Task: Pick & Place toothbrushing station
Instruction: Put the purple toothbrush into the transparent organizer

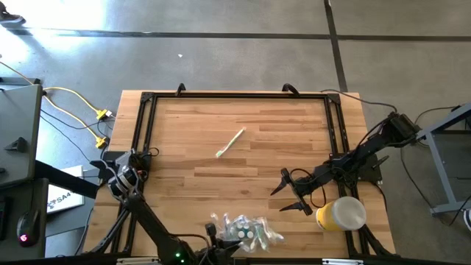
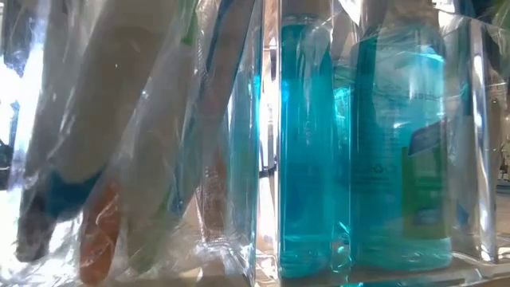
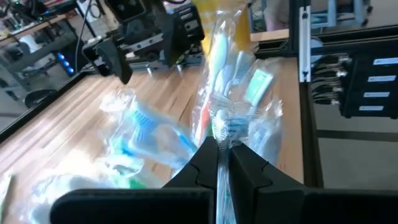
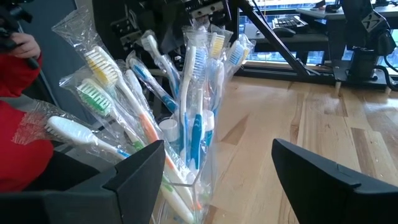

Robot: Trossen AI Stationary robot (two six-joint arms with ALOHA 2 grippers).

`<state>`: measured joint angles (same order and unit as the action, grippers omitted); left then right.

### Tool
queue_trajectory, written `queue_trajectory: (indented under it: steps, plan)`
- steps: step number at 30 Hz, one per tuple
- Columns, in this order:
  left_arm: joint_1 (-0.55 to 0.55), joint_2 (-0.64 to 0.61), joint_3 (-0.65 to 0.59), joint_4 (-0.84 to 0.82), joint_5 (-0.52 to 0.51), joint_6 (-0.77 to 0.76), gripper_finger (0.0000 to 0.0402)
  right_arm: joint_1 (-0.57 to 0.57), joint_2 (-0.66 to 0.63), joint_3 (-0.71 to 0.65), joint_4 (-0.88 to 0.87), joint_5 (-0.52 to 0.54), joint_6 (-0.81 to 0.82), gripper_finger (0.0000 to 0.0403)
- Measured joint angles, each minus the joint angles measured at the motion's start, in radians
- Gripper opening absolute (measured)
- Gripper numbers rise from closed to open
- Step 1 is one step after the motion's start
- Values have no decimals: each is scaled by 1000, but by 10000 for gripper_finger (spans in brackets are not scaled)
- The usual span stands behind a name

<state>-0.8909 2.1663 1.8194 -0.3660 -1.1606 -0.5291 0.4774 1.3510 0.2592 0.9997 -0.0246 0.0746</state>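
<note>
A clear holder (image 1: 246, 230) packed with several plastic-wrapped toothbrushes (image 4: 180, 118) stands near the table's near edge. Blue mouthwash bottles (image 2: 394, 151) stand inside it. One loose toothbrush (image 1: 230, 143) lies flat on the middle of the table. A yellow cup (image 1: 341, 213) lies at the near right. My left gripper (image 3: 222, 163) is at the holder, shut on one wrapped toothbrush (image 3: 214, 68). My right gripper (image 1: 291, 195) stays open beside the cup, pointing at the holder, with nothing between its fingers. My left gripper pinches the crinkled clear wrapper (image 3: 224, 124) of one toothbrush between its two shut fingers. The fingers come nearly level from the table's near left. The wrapped toothbrush stands roughly upright beyond the fingertips, among the others in the holder. Its lower end is hidden.
A black frame (image 1: 147, 118) runs round the wooden tabletop. The right arm (image 1: 368, 158) reaches in from the right. A person's red sleeve (image 4: 18, 124) shows beyond the holder in the right wrist view. Bare wood lies between the loose toothbrush and the holder.
</note>
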Motion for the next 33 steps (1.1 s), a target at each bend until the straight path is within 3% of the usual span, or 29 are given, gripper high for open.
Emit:
queue_trajectory:
  steps: [9, 16, 27, 33]
  plan:
    - [-15, 9, 1, -78, -11, -132, 8, 0, 0, 0, 0, 0, 3, 288]
    - [1, 10, 1, -80, 66, -149, 13, 0, 0, 0, 1, 0, 3, 288]
    - [0, 12, 11, -85, 35, -128, 92, 0, 0, 0, 3, 0, 3, 288]
    - [-1, 12, 58, -82, 32, -38, 126, 0, 0, 0, 3, 0, 3, 288]
